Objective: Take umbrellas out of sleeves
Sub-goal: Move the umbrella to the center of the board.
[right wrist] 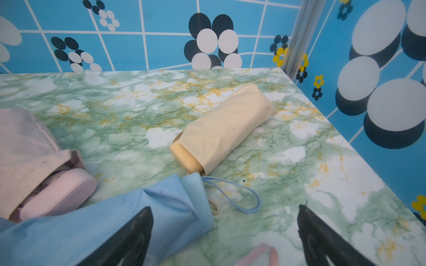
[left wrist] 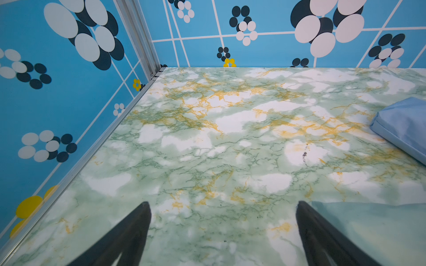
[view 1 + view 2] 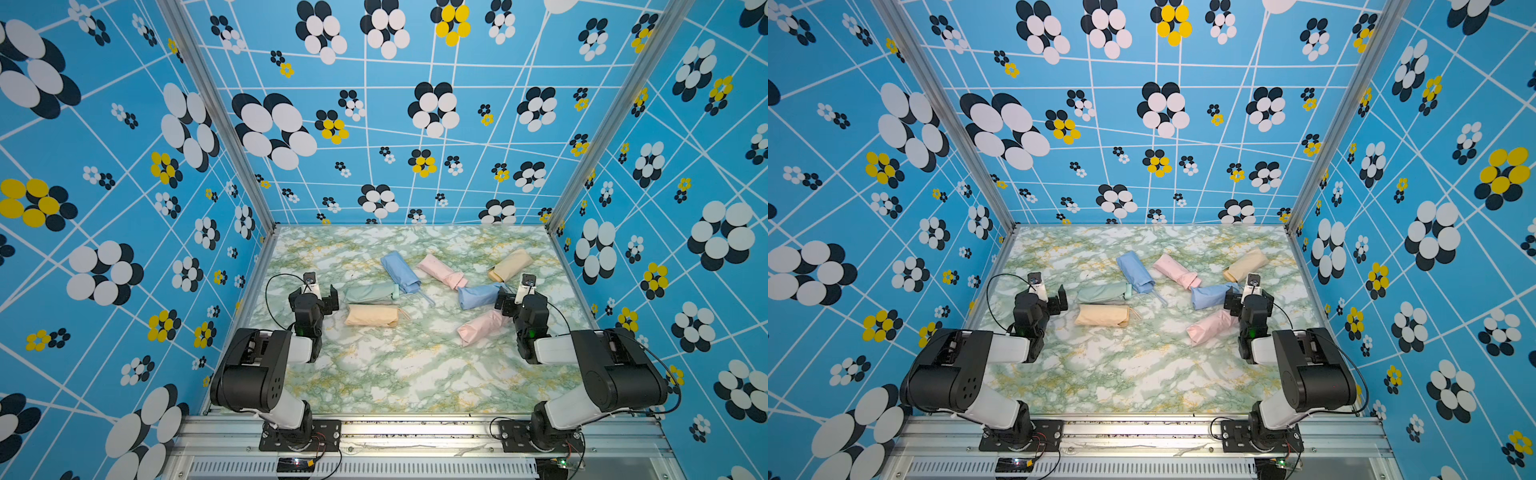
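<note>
Pastel umbrellas (image 1: 184, 154) in sleeves (image 1: 230, 122) lie on the table (image 3: 415, 374); above it, my left gripper (image 2: 222, 203) and right gripper (image 1: 224, 206) gape, empty.

No words, no numbers and no brand marks can be read in any view. The walls (image 3: 415, 124) show only printed flowers and white lines, and the table (image 3: 415, 374) shows only a green marble pattern. The sleeves (image 3: 400, 272) are plain pastel fabric with no legible label.
</note>
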Available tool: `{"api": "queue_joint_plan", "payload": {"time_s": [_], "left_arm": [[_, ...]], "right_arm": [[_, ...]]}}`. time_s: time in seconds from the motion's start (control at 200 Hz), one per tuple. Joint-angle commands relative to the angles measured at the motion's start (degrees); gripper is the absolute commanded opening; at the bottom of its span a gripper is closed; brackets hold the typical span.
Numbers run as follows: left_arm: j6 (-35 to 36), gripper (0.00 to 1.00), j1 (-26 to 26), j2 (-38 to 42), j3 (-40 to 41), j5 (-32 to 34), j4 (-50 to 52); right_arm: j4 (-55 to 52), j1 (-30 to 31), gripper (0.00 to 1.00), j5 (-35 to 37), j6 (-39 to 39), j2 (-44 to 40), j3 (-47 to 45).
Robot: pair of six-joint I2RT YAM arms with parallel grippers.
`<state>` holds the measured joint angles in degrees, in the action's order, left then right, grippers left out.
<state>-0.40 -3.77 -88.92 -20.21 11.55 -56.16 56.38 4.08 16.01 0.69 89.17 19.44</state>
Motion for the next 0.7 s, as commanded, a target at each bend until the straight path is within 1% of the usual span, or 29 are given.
{"api": "queue_joint_plan", "payload": {"time_s": [0.0,0.37,0.425,0.465,0.545,0.62,0.695], "left_arm": [[-0.56,0.99,0.41,-0.55,-0.24,0.67,-0.85],[-0.56,0.99,0.42,-0.44,0.05,0.66,-1.30],[-0.40,0.99,0.34,0.65,0.51,0.31,-1.26],[-0.06,0.99,0.05,3.16,0.32,0.71,1.18],[-0.63,0.99,-0.34,10.38,-1.31,3.52,10.45],[-3.19,0.99,-0.27,16.65,-3.64,6.13,20.27],[-5.77,0.99,-0.27,22.09,-5.45,5.29,27.66]], "right_arm": [[0.57,-0.12,0.99,1.88,0.49,0.61,1.00],[0.70,-0.17,0.99,2.17,0.72,0.58,0.91],[0.71,-0.13,0.99,1.18,0.26,0.04,0.73],[0.01,-0.12,0.99,-0.30,-0.50,-1.04,0.61],[-2.96,-0.17,0.99,-0.89,-0.60,-4.93,0.36],[-11.47,-0.17,0.99,-1.16,0.03,-10.26,2.01],[-18.63,-0.10,0.99,-2.61,0.85,-15.27,3.66]]}}
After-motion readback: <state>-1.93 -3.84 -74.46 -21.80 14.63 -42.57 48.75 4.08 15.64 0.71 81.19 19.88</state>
